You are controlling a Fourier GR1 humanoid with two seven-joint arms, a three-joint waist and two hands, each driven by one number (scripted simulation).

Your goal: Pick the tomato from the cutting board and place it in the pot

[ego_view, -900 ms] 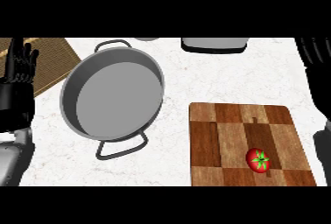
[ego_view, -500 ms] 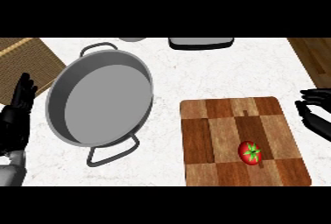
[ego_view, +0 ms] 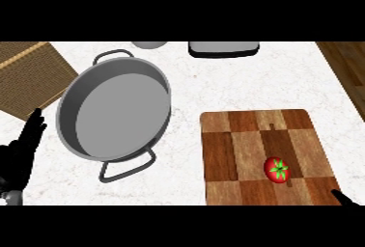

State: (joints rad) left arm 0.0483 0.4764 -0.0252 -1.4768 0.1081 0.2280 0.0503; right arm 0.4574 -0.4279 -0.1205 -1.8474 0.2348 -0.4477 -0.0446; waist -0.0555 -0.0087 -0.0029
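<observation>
Red tomato (ego_view: 278, 170) sits on the board (ego_view: 235, 144), so the right hand (ego_view: 343, 198), too hidden to tell open or closed, should cup it from above.

We're in a kitchen here: a white speckled counter (ego_view: 214, 87) carries a big steel pot (ego_view: 118, 113) and a wooden cutting board (ego_view: 239, 144) with a tomato (ego_view: 278, 170) on it. A woven basket stands at the far-left corner.

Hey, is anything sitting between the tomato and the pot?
Nothing visible. The tomato lies on the cutting board, the pot stands to its left, and only bare board and counter lie between them.
</observation>
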